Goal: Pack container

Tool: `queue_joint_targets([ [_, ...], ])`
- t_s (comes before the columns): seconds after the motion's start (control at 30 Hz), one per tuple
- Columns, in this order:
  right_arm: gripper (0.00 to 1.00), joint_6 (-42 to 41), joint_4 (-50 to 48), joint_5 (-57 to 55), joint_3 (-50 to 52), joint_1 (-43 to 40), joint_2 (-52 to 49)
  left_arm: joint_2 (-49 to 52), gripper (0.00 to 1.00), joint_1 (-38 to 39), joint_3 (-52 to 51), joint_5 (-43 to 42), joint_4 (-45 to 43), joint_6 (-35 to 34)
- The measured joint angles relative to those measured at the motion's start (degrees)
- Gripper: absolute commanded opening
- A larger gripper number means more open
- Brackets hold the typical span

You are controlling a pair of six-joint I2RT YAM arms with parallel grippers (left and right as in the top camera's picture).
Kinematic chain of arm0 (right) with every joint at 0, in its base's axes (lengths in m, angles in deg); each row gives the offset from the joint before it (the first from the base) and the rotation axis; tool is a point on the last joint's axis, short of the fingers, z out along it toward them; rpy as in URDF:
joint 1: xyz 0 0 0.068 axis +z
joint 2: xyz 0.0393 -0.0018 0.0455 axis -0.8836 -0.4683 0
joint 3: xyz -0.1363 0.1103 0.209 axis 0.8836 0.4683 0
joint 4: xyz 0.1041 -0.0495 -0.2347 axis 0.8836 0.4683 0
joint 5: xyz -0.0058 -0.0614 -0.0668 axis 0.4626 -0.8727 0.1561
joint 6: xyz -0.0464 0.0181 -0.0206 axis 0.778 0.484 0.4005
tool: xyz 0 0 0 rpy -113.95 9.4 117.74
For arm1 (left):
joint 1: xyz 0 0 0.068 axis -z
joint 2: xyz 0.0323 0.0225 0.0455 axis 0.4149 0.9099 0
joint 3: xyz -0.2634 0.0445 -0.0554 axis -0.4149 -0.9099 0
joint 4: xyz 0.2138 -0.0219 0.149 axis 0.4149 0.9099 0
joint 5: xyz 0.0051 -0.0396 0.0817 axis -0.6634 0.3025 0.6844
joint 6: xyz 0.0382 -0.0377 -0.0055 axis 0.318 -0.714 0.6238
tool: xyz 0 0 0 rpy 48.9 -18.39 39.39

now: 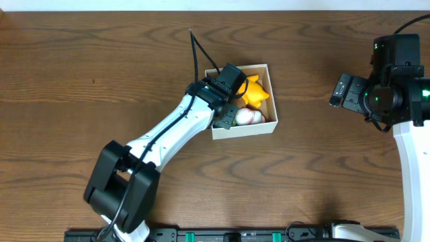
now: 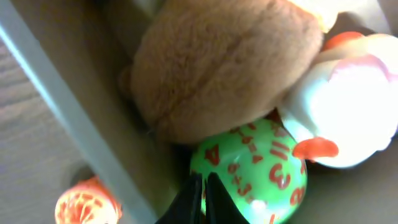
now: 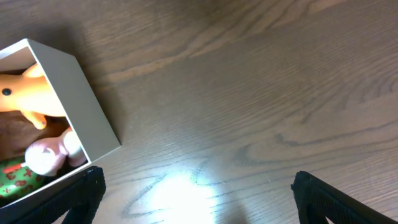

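Note:
The container, a small square box with white walls, stands at the table's middle. It holds a yellow-orange toy and a white and pink toy. My left gripper reaches into its left side. In the left wrist view its fingers are shut together and empty, beside a green ball with red markings. The ball lies under a brown plush, next to the white toy. My right gripper is open and empty, far to the right. Its fingers are spread over bare wood.
An orange-red patterned ball lies just outside the box wall; it does not show in the overhead view. The right wrist view shows the box's corner with the orange toy and the green ball inside.

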Motion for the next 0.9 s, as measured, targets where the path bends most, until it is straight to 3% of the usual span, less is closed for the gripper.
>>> queue_joint_targets([
  [0.1, 0.99, 0.00, 0.00, 0.02, 0.00, 0.00, 0.00, -3.28, 0.17, 0.20, 0.02, -0.24, 0.24, 0.26],
  [0.17, 0.99, 0.00, 0.00, 0.04, 0.00, 0.00, 0.00, -6.49, 0.36, 0.20, 0.02, -0.44, 0.28, 0.44],
  [0.23, 0.99, 0.00, 0.02, 0.04, 0.00, 0.00, 0.00, -9.99, 0.48, 0.20, 0.09, -0.28, 0.48, 0.66],
  [0.5, 0.99, 0.00, 0.02, 0.04, 0.00, 0.00, 0.00, -17.86, 0.50, -1.60, 1.25, 3.58, 9.86, 0.15],
  [0.73, 0.99, 0.00, 0.04, 0.04, 0.00, 0.00, 0.00, -14.67, 0.51, -12.61, -3.28, 3.19, 10.29, -2.56],
  [0.9, 0.99, 0.00, 0.02, 0.04, 0.00, 0.00, 0.00, -10.03, 0.75, -18.99, -6.47, -1.40, 7.98, -2.12],
])
